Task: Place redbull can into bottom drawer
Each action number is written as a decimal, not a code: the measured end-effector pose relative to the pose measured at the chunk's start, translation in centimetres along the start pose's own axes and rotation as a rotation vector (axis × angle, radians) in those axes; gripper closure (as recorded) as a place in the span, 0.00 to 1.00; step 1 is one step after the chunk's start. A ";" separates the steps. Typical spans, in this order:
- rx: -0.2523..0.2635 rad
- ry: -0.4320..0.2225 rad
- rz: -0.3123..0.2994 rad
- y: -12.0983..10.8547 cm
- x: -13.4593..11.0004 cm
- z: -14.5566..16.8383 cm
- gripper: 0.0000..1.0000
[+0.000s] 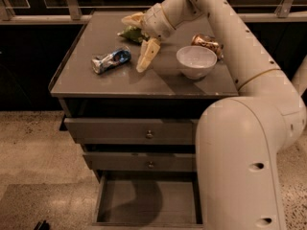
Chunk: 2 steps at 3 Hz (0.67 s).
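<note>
The gripper (145, 59) is hanging over the cabinet top (115, 83), pointing down near its middle, at the end of the white arm (240, 56) that is reaching in from the right; it is open. The redbull can (111, 60) is lying on its side on the top, just left of the gripper and apart from it. A white bowl (196, 61) is standing to the gripper's right, with a gold-brown can (207, 42) lying behind it. A green bag (130, 32) is sitting behind the gripper. Below, two knobbed drawers (149, 134) are sitting closed, while the bottom drawer (144, 200) is standing pulled out, its floor showing.
</note>
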<state>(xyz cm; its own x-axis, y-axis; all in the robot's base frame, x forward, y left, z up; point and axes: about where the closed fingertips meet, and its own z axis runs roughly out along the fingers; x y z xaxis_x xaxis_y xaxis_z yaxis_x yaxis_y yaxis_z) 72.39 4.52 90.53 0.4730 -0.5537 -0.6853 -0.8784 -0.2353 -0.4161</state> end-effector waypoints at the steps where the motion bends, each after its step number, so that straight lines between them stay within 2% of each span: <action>1: -0.032 -0.031 0.015 -0.7 -0.1 2.0 0.00; 2: -0.075 -0.074 0.067 -0.7 0.4 4.4 0.00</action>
<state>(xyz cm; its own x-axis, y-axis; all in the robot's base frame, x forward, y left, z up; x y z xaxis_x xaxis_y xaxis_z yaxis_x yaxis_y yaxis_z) 73.51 7.97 87.98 0.4140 -0.5106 -0.7536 -0.9098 -0.2599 -0.3237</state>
